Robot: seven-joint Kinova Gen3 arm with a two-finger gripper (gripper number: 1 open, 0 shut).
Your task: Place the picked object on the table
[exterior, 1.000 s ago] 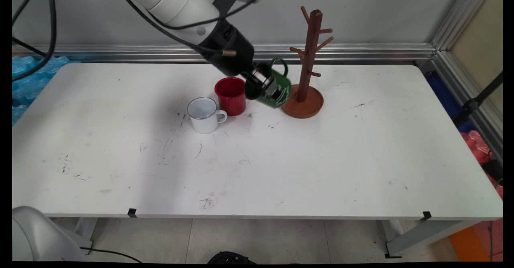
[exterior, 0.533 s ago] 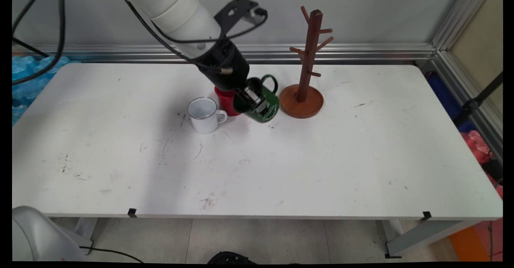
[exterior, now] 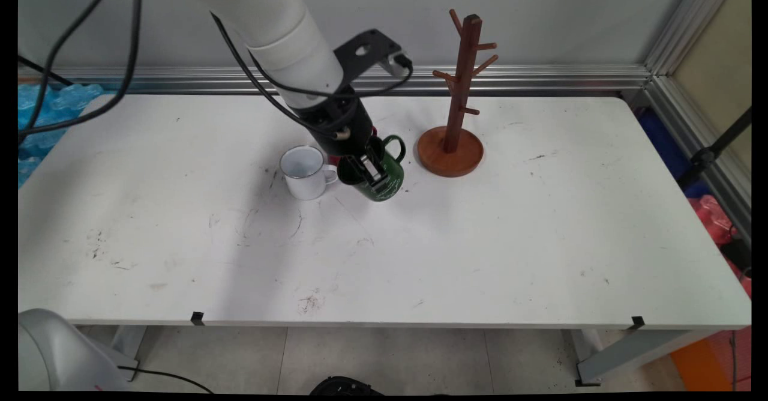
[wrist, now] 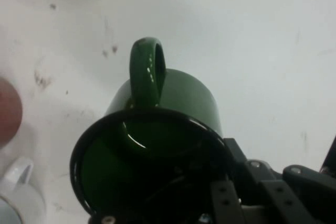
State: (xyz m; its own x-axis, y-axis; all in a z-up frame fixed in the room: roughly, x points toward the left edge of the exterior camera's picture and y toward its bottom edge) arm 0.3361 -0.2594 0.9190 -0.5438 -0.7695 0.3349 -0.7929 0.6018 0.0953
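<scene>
Main view: over the last second the gripper (exterior: 367, 171) has carried the green mug (exterior: 378, 176) down and toward the near left, away from the rack (exterior: 451, 149), and the mug has turned somewhat toward upright but is still clearly tilted. It now sits low over the table (exterior: 420, 251), at or just above the surface; contact cannot be told. That reads as the mug being brought down beside the other 2 cups.

Left to right: the white mug (exterior: 305, 171) stands upright, enamel-looking, with a thin dark rim and its handle toward the green mug, just beside it. The red mug (exterior: 373, 131) is almost wholly hidden behind the arm. The green mug is glossy, with a black rim and a loop handle pointing toward the rack. The gripper is clamped on its wall, 1 finger inside, 1 outside.

The rack is brown wood: a round dished base, an upright post, short bare pegs.

Hand view: the mug (wrist: 157, 145) shows sharp highlights on a smooth glaze.
</scene>
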